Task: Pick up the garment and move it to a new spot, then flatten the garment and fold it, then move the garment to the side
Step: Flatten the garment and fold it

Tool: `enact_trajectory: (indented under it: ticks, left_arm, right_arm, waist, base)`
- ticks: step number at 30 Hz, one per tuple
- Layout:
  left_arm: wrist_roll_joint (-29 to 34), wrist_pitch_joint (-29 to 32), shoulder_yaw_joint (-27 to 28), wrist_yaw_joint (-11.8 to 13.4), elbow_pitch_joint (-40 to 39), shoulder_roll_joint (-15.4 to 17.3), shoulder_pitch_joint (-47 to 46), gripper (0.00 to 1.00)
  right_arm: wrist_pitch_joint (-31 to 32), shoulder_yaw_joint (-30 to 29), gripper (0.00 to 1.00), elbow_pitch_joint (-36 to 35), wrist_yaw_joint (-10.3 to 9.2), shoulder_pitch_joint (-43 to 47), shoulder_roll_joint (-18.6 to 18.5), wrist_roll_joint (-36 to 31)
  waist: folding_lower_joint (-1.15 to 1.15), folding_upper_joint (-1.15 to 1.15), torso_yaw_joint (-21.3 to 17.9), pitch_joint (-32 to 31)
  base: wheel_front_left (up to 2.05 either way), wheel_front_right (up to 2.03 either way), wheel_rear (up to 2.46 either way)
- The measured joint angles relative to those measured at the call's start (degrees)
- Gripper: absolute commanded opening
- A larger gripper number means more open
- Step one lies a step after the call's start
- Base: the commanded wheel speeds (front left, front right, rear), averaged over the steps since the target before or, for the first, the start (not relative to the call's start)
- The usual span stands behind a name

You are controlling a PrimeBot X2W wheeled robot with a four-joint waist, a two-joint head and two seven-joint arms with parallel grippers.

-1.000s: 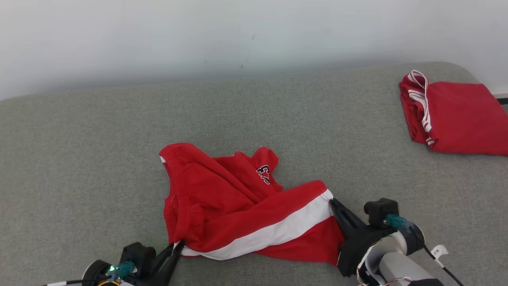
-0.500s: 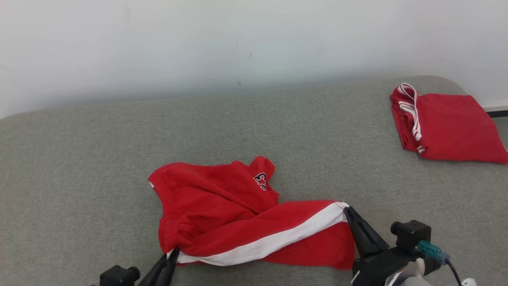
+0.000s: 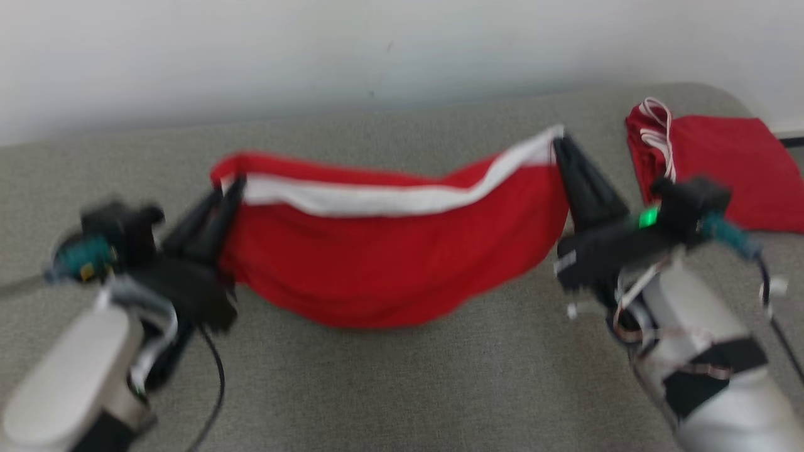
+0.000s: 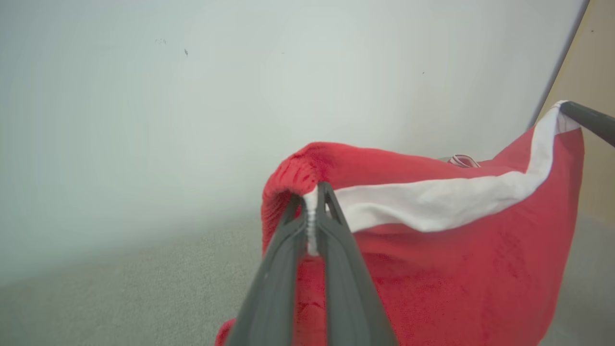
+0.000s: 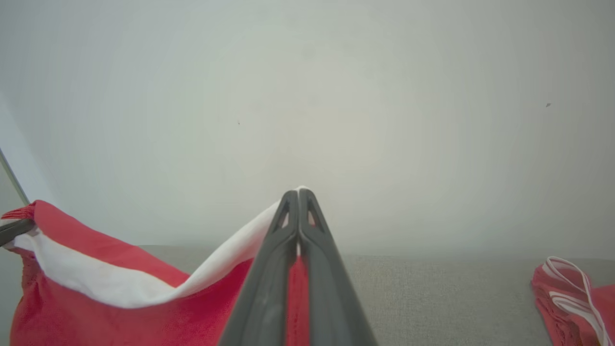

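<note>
The garment (image 3: 389, 270), red cloth w/ a broad white stripe (image 3: 377, 199) along its top edge, hung in the air betw. the two grippers, over the middle of the grey surface (image 3: 402, 383). It sagged in a soft curve. Whether its lowest fold touched the surface could not be told.

At the left end, the left gripper (image 3: 227, 188) had its dark tapered fingers pressed together on the ribbed, gathered waistband (image 4: 288, 175). The left wrist view showed a thin white edge pinched betw. them. At the right end, the right gripper (image 3: 560, 143) was clamped tight on the stripe's corner, w/ a sliver of red cloth betw. the fingers in the right wrist view. That end sat higher in the head view.

The cloth looked smooth and matte. The surface was coarse woven fabric w/ a rounded far-right corner. The wall (image 3: 314, 56) behind was pale and plain, w/ a few small specks.

A folded red garment (image 3: 722, 169) w/ thin white piping lay at the far right on the surface, apart from the held one, its right edge cut off by the frame.

The head view was motion-blurred, so gripper bodies and cables were smeared. The pale forearms (image 3: 69, 376) were cut off at the bottom edge. The garment's far side was hidden.
</note>
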Motion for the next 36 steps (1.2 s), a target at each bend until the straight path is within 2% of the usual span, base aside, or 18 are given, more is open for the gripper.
enact_trajectory:
  ticks: [9,20,30,36]
  left_arm:
    - [-10.6,7.8,-4.8,0.0,4.3,3.6,-30.8,0.00]
    - [-15.3,5.6,-9.8,-0.1,12.6,3.1,-56.7,0.00]
    - [-20.5,5.5,-16.2,-0.1,17.6,3.5,-71.8,0.00]
    - [-24.4,3.0,-19.7,-0.1,19.3,3.1,-73.5,0.00]
  right_arm:
    - [4.6,0.3,0.00,9.3,0.00,-29.3,0.9,2.3]
    - [5.8,-0.3,0.00,19.3,0.01,-55.0,1.8,3.9]
    - [6.1,1.0,0.00,27.8,0.00,-69.8,1.7,2.8]
    - [5.2,1.7,0.00,31.1,0.00,-72.9,1.2,2.8]
  waist:
    - [0.01,0.00,-0.4,9.3]
    - [0.03,0.01,-0.9,19.7]
    - [0.01,0.01,-2.0,25.8]
    - [0.00,0.01,-2.0,27.5]
  base:
    - [0.00,0.00,0.00]
    - [0.00,0.00,0.00]
    - [0.00,0.00,0.00]
    - [0.00,0.00,0.00]
